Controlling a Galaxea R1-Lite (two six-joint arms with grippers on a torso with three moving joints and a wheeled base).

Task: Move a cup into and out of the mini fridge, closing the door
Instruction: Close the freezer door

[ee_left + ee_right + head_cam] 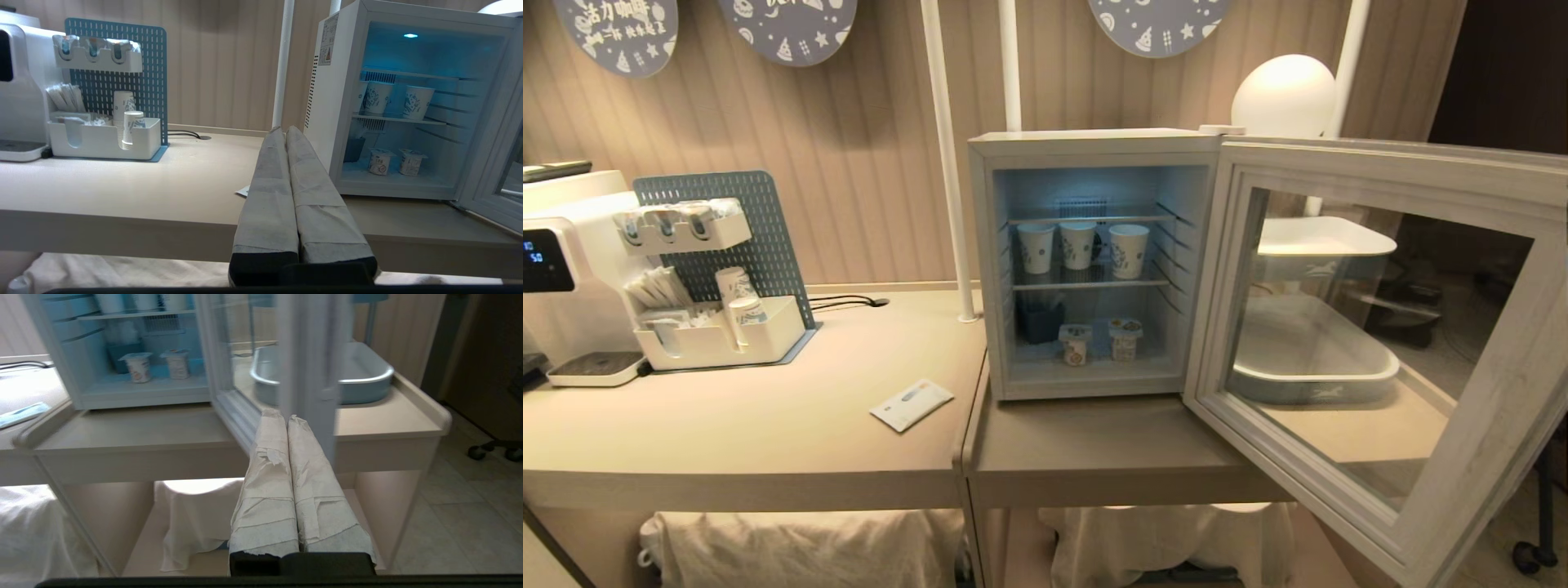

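Note:
The white mini fridge [1094, 143] stands on the counter with its glass door [1372, 343] swung wide open to the right. Three white patterned paper cups [1078, 245] stand on its lower wire shelf. Two small yogurt pots [1098, 339] and a dark container sit on its floor. Neither arm shows in the head view. My left gripper [284, 130] is shut and empty, held low before the counter's front edge, left of the fridge [408, 106]. My right gripper [284, 415] is shut and empty too, low in front of the open door's edge [312, 355].
On the left counter stand a coffee machine [564, 269] and a blue pegboard organiser [719, 286] with paper cups and sachets. A white packet [912, 403] lies near the counter's middle. Behind the door sits a grey tray [359, 375]. White cloth hangs under the counter.

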